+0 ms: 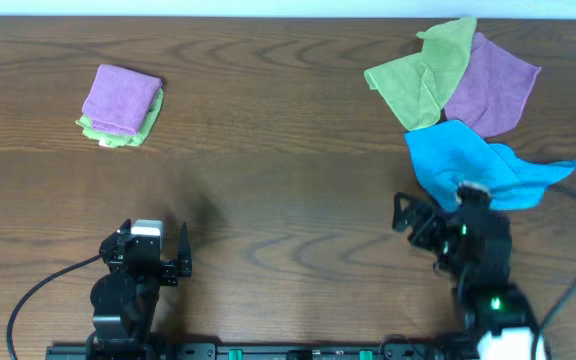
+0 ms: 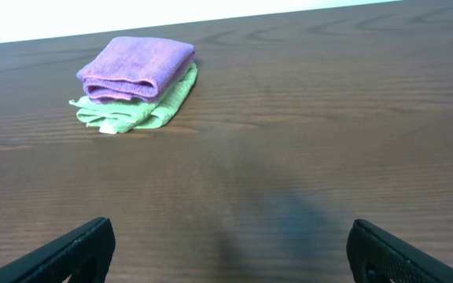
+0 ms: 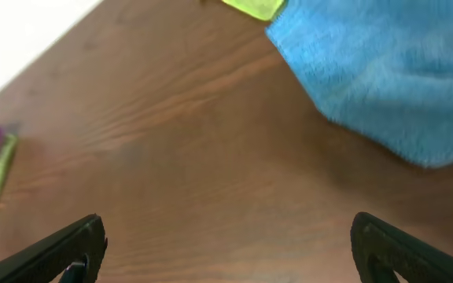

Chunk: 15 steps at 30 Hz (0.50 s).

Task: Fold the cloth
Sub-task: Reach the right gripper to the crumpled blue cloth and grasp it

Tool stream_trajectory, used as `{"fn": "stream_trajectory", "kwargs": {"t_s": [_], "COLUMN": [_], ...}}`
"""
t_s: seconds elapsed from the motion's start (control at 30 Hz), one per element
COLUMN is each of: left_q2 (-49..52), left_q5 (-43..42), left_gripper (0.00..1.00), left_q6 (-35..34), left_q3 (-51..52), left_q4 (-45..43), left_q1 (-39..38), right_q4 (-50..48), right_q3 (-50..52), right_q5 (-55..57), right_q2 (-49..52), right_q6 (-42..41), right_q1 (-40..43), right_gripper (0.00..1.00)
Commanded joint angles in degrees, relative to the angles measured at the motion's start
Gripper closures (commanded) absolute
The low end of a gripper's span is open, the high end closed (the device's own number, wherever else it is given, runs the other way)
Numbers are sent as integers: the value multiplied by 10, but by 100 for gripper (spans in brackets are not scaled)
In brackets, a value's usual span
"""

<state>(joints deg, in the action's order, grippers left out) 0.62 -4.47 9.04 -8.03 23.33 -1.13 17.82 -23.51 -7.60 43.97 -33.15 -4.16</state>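
The sky-blue cloth (image 1: 473, 163) lies crumpled and unfolded at the right of the table, just in front of a lime-green cloth (image 1: 423, 72) and a purple cloth (image 1: 493, 82). It fills the upper right of the right wrist view (image 3: 384, 71). My right gripper (image 1: 415, 222) is open and empty just in front of and left of the blue cloth; its fingers show over bare wood (image 3: 226, 251). My left gripper (image 1: 153, 255) is open and empty near the front left, over bare wood (image 2: 230, 251).
A folded purple cloth (image 1: 121, 97) lies on a folded lime-green cloth (image 1: 128, 130) at the far left, also in the left wrist view (image 2: 138, 67). Dark wooden table (image 1: 288, 170) spans the views. Cables trail from both arm bases.
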Motion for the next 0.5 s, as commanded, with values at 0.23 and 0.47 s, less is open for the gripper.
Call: {"fn": "stream_trajectory", "kwargs": {"t_s": [0.23, 0.47], "left_q2": [-4, -4], "left_q5": [4, 4], "left_gripper": [4, 5], "left_q6": [0, 0], "left_q3": [12, 12], "left_q4": [1, 0], "left_q1": [4, 4], "right_q4": [149, 158], "right_q3": [-262, -309], "right_q5": [114, 182], "right_q2": [302, 403], "right_q6": [114, 137], "right_q1": [87, 155], "right_gripper": [1, 1]}}
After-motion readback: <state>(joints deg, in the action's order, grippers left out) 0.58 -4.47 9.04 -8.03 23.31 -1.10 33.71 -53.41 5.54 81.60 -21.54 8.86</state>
